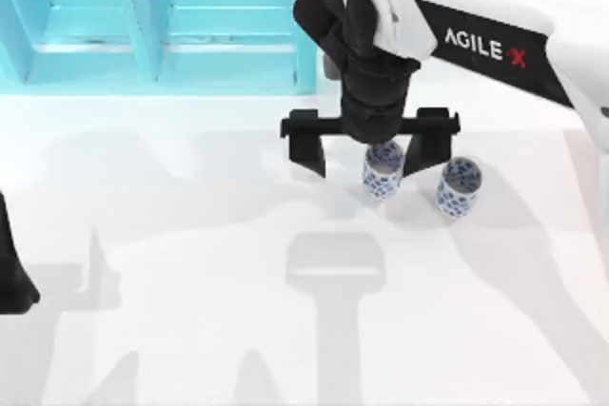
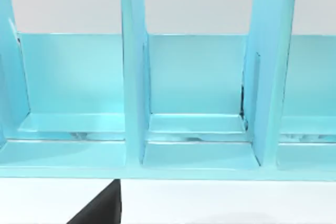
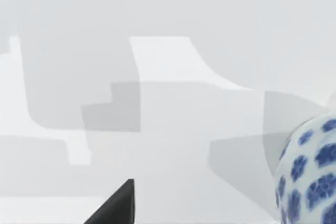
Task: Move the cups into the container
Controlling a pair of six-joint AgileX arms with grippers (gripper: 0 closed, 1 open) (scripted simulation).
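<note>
Seen from above, the right gripper point(image 1: 369, 152) hangs over the white counter point(image 1: 190, 235), its two dark fingers spread wide and holding nothing. One cup point(image 1: 383, 168) stands upright between those fingers, nearer the finger on the counter's right side and partly hidden under the wrist. The second cup point(image 1: 459, 186) stands upright just outside that same finger, farther to the counter's right, close to the first cup but not touching it. The right arm is plainly the nearer one; the left arm sits parked at the counter's left edge, and I cannot tell how its gripper point(image 1: 14, 282) stands.

Each cup is a short, handleless cylinder, white with dark-blue blotches, its long axis vertical and mouth upward. The right wrist view catches a curved, blue-spotted side of a cup point(image 3: 310, 177) at its edge.

The turquoise container point(image 1: 228, 64), divided into open compartments, stands along the far side of the counter, towards the left, well apart from both cups. The next move likely needs the fingers centred around the nearer cup.
</note>
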